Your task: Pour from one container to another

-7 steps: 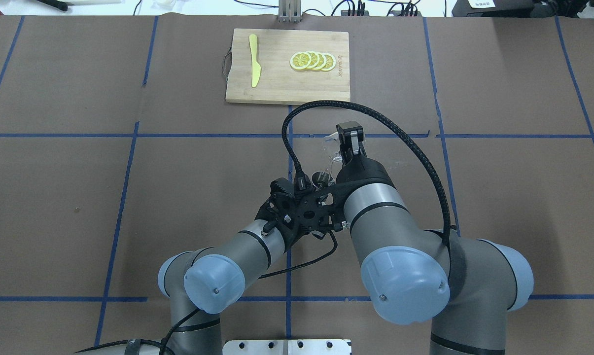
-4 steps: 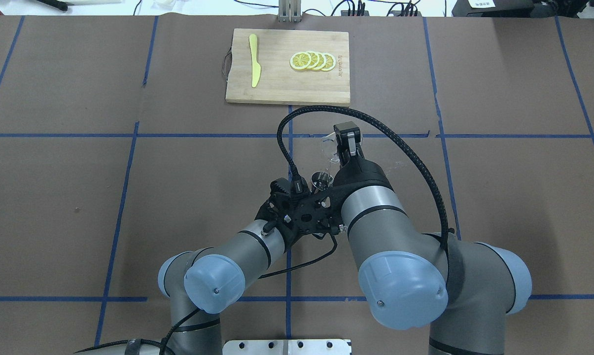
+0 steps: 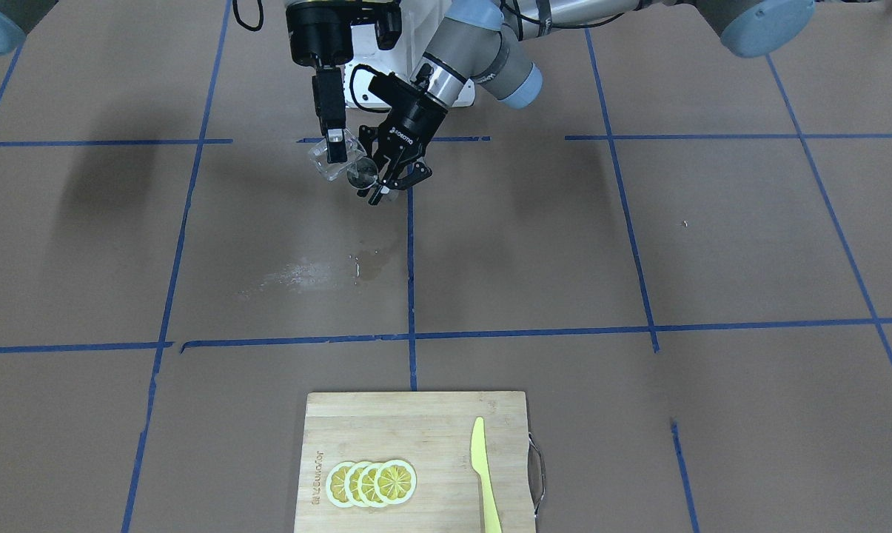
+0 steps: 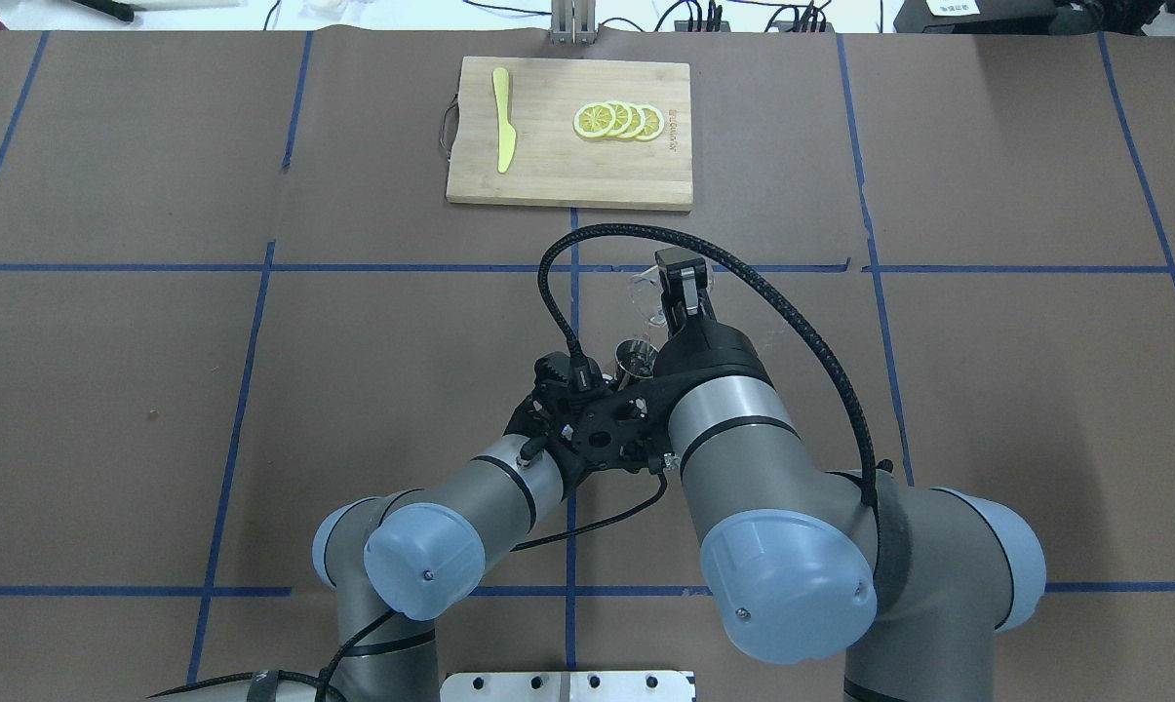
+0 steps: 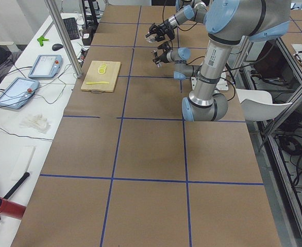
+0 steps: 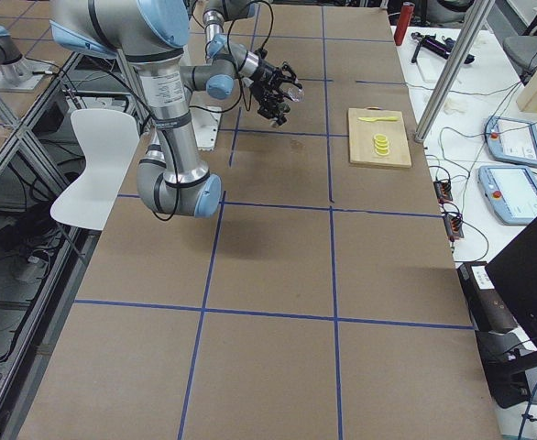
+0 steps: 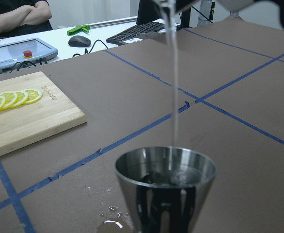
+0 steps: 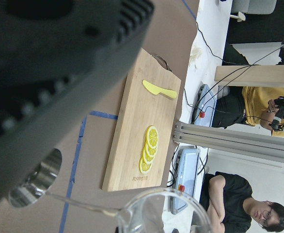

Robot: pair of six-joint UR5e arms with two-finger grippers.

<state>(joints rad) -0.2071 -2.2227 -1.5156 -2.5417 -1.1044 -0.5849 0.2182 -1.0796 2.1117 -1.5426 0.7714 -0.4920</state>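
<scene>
Silver metal jigger (image 7: 165, 189), upright and raised off the table (image 3: 638, 237), clamped between the closed fingers of the left pincer (image 3: 377, 181). Sits near the middle of the table, on the robot's side of it. Shows clear liquid in its upper cone, with ripples on the surface in the left wrist view.

Just above and beside it, a clear glass cup (image 3: 334, 159), tipped over with its rim towards the jigger. Pinched at the wall by the right pincer (image 3: 334, 152), which reaches down from above, one finger dark against the glass. Rim of the cup close to the jigger's mouth but apart from it in the right wrist view.

Between the two, a thin clear stream (image 7: 173, 87), falling straight down from the top of the left wrist view and landing inside the jigger's upper cone.

On the brown paper below and a little towards the far side, a pale wet patch (image 3: 305, 274) with small droplets, just beside a blue tape line (image 3: 411, 296).

Well apart at the far edge, a bamboo cutting board (image 4: 558, 166) with a metal handle. On it, four overlapping lemon slices (image 4: 618, 121) towards the robot's right and a yellow knife (image 4: 502, 119) towards its left, lying flat and apart from each other.
</scene>
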